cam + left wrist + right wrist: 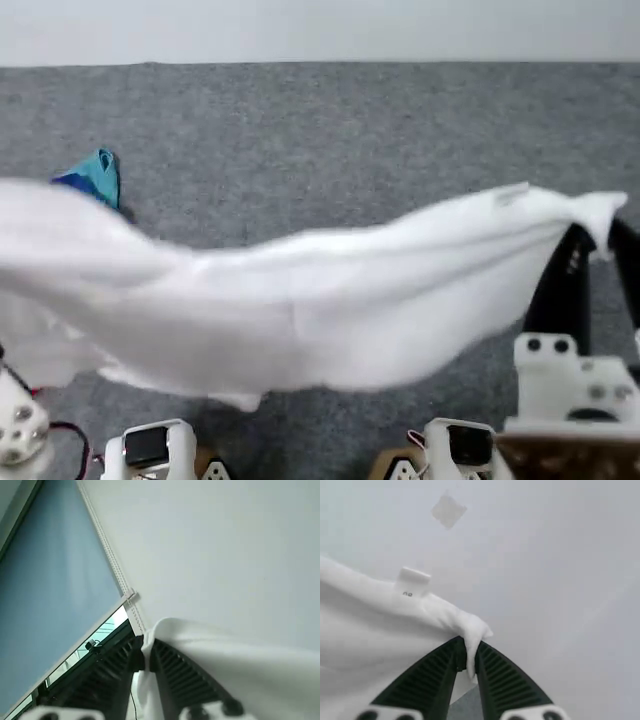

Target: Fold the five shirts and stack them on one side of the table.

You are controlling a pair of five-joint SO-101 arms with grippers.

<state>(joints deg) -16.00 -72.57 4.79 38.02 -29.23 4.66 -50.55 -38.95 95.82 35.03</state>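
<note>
While a blue shirt (95,175) lies at the upper left of the table (350,130), the left gripper (145,656) is clamped on the white shirt (300,310). The shirt hangs stretched across mid-frame to the right gripper (467,659), which is pinched on its far-right corner.

One white shirt (300,310), one blue-green cloth (95,177), one left hand (145,649), one right hand (467,650).

White shirt (300,310), spread taut in midair
</note>
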